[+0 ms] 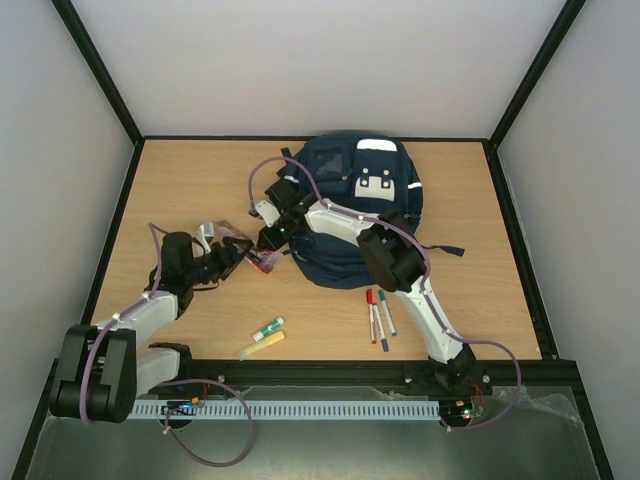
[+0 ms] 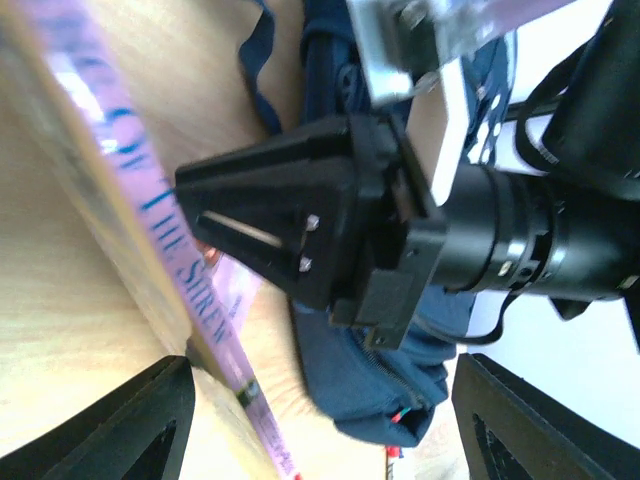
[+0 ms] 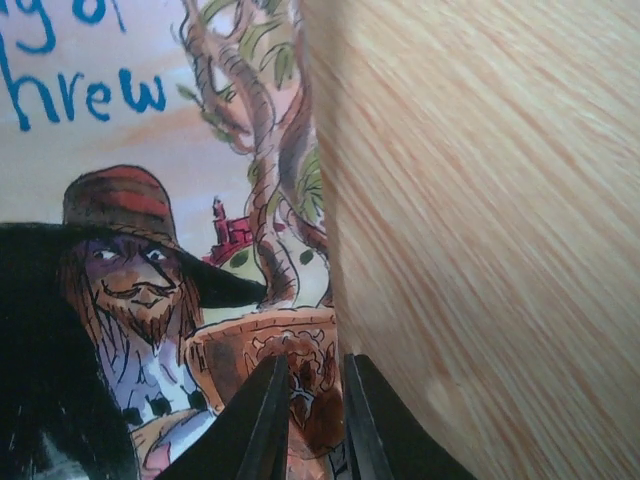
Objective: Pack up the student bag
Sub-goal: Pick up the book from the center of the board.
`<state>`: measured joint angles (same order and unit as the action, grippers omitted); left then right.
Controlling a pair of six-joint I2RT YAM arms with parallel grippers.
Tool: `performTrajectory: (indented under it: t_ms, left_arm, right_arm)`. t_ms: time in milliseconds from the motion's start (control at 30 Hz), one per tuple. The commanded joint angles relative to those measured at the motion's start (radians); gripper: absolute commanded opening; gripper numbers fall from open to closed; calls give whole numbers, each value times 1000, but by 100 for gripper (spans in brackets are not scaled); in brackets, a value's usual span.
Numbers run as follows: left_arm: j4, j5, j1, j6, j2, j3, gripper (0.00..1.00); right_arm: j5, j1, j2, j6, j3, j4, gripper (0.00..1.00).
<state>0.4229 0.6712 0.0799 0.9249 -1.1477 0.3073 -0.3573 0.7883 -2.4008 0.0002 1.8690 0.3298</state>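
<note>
Right gripper (image 3: 312,370): fingers (image 3: 262,430) pinched edge of illustrated paperback book (image 3: 150,250).
Left gripper (image 1: 238,255): fingers (image 2: 110,425) spread either side of book's purple spine.
Bag: navy-blue fabric backpack (image 1: 370,190) lay at 12 o'clock on wooden table (image 1: 200,180), book at its 8 o'clock.

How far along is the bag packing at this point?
Nothing visibly packed yet. In hand: the right gripper pinches a book beside the backpack; the left gripper stands open around it. Left: the book, the markers and two highlighters on the table.
</note>
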Motion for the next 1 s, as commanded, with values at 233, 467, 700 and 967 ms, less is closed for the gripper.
performTrajectory:
  t_ms: [233,467,700,967]
  left_arm:
    - [-134,-86,17,18,72,-77,72]
    - [-236,-234,17,79,181,-98,66]
    - [-293,-341,-17,116,287,-101,62]
    - [-309,-395,-33,132,180,-51,56]
  right_arm:
    - [-56,58,-159,-21,-103,197,18]
    - [-42,58,-161,-21,-103,202,19]
    - [-40,58,-169,-18,-102,203,20]
    - [-32,58,-166,-18,-105,203,20]
